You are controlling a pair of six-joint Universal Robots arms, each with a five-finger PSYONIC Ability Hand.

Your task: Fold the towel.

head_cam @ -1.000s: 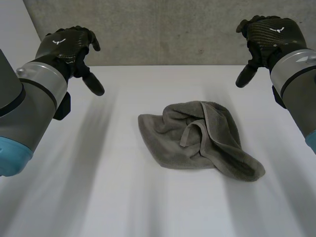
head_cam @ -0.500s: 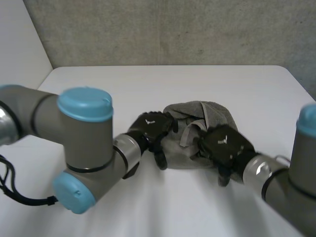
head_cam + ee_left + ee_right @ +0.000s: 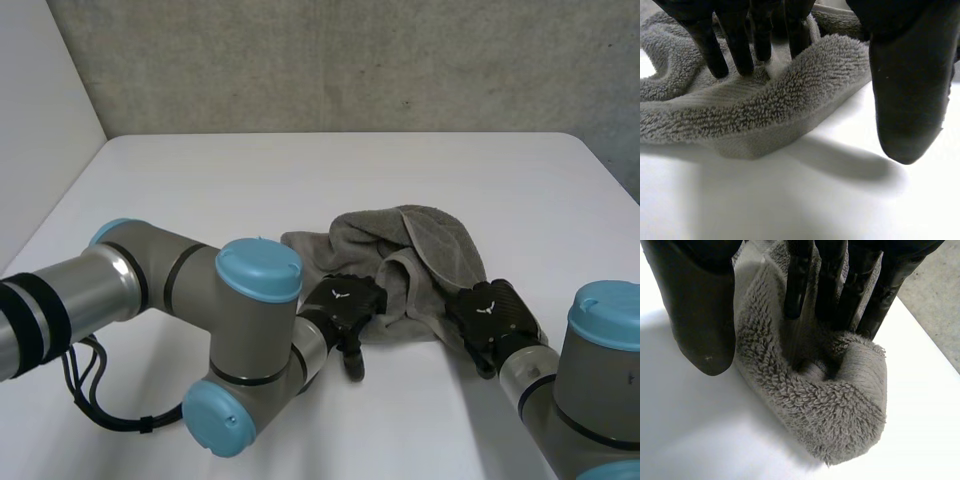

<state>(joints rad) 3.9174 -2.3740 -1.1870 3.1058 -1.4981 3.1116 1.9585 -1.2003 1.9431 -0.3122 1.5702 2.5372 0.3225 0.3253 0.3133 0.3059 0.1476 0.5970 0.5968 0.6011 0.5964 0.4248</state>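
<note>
Crumpled grey towel [image 3: 425,265] on a white tabletop [image 3: 230,190], no fold made yet. Left hand [image 3: 345,305] and right hand [image 3: 495,318] press straight fingers onto its near edge, thumbs apart, pinching nothing.

We log the left arm [image 3: 150,290] bent low, with the left hand [image 3: 343,303] palm down, fingers [image 3: 740,45] straight and pointing downward, thumb [image 3: 907,100] held well apart. Our right arm [image 3: 600,370] comes in low; the right hand [image 3: 492,315] has straight fingers [image 3: 827,285], thumb [image 3: 702,315] beside them.
</note>
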